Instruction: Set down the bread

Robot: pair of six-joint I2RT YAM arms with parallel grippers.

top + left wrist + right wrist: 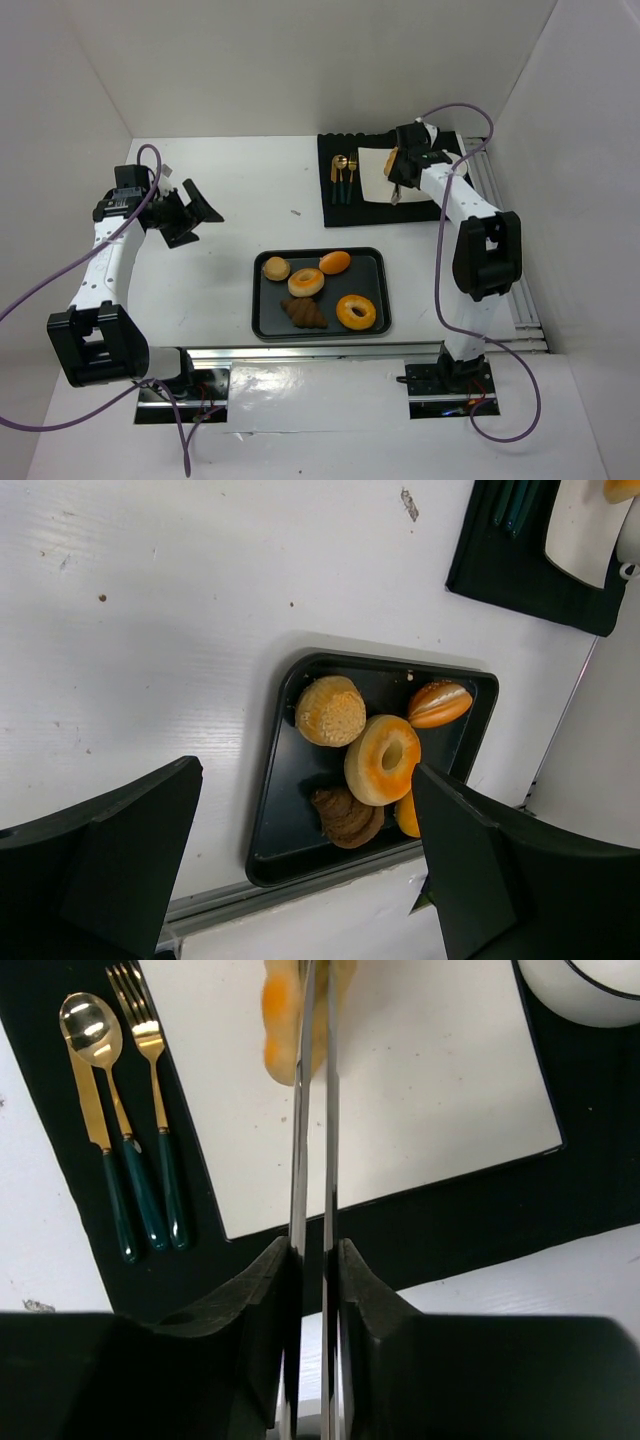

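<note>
- Right claw [313, 1260] pressed shut on metal tongs [312, 1140], which pinch one orange-tan roll [283, 1020] above the white plate [430, 1090].
- Left claw [192, 212] spread, idle over the desk [250, 190].
- Five pieces [276, 268] wait on the black tray [375, 290]; most of the placing is apparently left.

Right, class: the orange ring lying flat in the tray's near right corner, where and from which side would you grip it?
Come from above. The orange ring lies flat, hole up, so pinch its band: one finger in the hole, one outside, probably at its far side, the clearest.
</note>
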